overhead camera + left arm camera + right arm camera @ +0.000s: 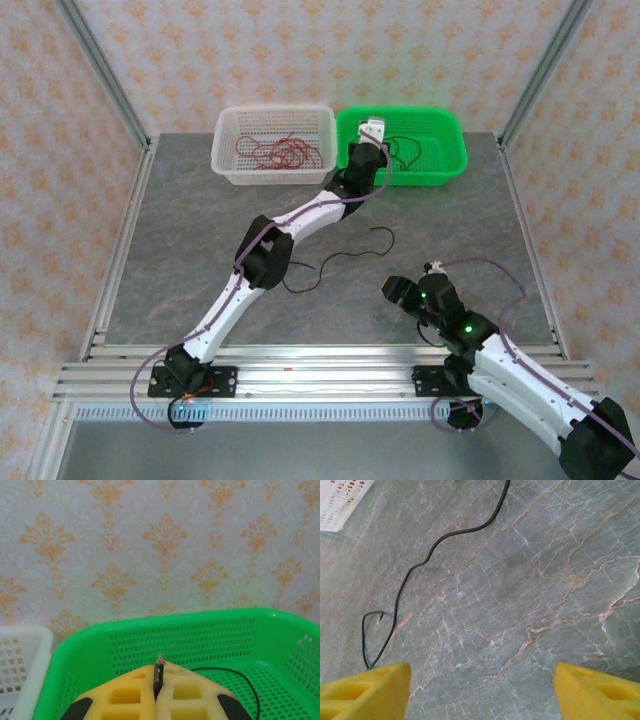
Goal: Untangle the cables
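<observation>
Pinching a thin black cable [159, 674] above the green plastic mesh basket [150, 621] at the counter's [200, 230] far edge, the left tool [372, 128] may snag the black loop [252, 690] inside; the right tool [481, 692] gapes wide, empty.

The red cables [275, 152] are a bunch of thin wires heaped in loose, overlapping loops on the floor of the white basket [228, 168], which stands just left of the green basket [75, 650]. A black cable [248, 684], equally thin, lies inside the green basket, curving in an arc over its perforated floor. A short dark end with a reddish tip is pinched upright between the closed pads of the left gripper [158, 669] above that floor. The loose black cable [470, 528] lies alone on the grey tabletop [180, 230], well in front of the green basket. It runs in a wavy line and hooks back at one end.
</observation>
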